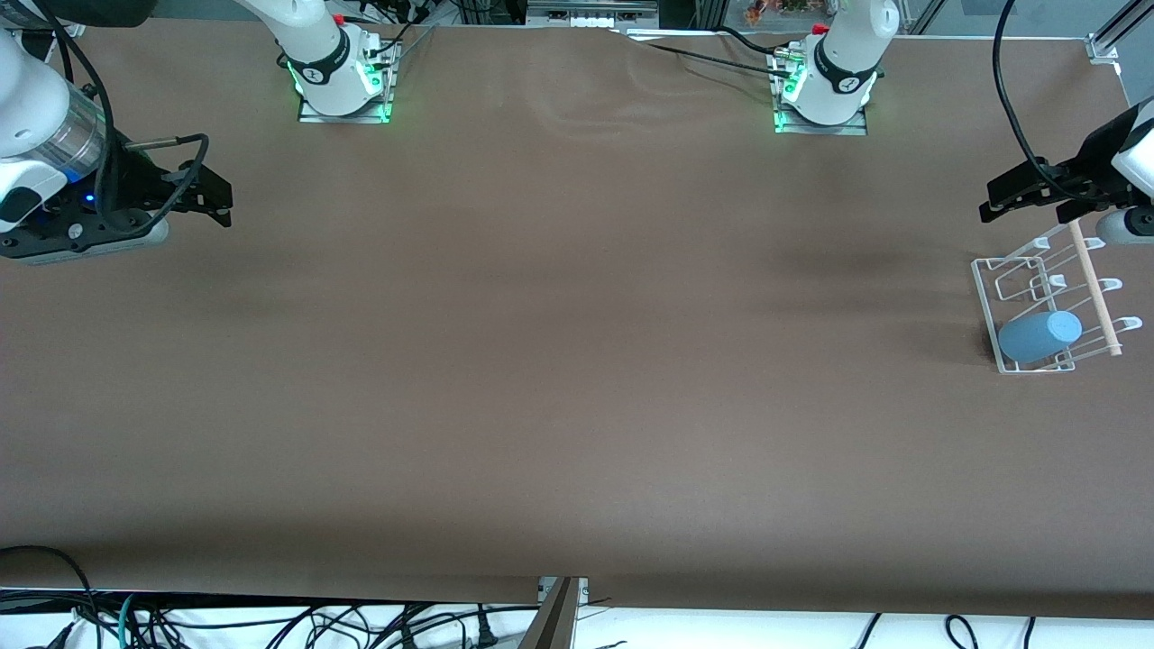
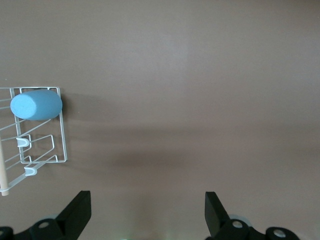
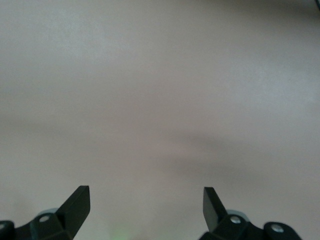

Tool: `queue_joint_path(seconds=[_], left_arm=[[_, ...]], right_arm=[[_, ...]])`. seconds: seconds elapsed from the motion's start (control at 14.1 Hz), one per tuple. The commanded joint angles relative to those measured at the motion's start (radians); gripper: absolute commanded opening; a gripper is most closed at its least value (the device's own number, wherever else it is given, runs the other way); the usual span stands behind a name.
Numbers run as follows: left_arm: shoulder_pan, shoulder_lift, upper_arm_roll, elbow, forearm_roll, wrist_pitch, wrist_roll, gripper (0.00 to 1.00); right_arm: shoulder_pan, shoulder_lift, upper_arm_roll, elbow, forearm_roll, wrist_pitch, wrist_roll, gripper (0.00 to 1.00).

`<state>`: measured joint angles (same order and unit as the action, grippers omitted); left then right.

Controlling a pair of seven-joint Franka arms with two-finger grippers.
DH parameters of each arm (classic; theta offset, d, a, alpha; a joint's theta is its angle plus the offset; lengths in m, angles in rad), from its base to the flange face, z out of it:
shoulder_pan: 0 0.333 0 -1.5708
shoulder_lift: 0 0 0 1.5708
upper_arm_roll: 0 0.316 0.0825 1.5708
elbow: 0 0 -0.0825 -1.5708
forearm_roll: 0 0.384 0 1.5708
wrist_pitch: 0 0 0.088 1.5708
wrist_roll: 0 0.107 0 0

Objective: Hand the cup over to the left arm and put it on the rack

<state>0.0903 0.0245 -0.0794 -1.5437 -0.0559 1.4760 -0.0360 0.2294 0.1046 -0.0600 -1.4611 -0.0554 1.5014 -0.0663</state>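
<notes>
The light-blue cup [image 1: 1039,336] stands upside down on the white wire rack [image 1: 983,293], at the rack's end nearer the front camera, at the left arm's end of the table. It also shows in the left wrist view [image 2: 36,104] on the rack [image 2: 62,134]. My left gripper [image 1: 1001,200] is open and empty, in the air beside the rack's farther end, apart from it; its fingers [image 2: 77,210] frame bare table. My right gripper [image 1: 216,200] is open and empty over the right arm's end of the table, with only bare table between its fingers [image 3: 77,202].
A light wooden dowel [image 1: 1094,287] lies across the rack. The brown table [image 1: 559,361] stretches between both arms. The arm bases [image 1: 343,81] stand along the table's farthest edge. Cables [image 1: 270,626] hang below the table edge nearest the camera.
</notes>
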Motion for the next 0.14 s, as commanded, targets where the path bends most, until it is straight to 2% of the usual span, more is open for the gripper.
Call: queue_joint_path(seconds=[0.0,0.07], left_arm=[[-0.001,0.023,-0.020,0.036,0.024,-0.013,-0.013,1.00],[-0.001,0.023,-0.026,0.036,0.024,-0.013,-0.015,1.00]], right_arm=[[0.002,-0.006,0.003,0.002,-0.011,-0.003,0.002,1.00],[0.002,-0.006,0.003,0.002,-0.011,-0.003,0.002,1.00]])
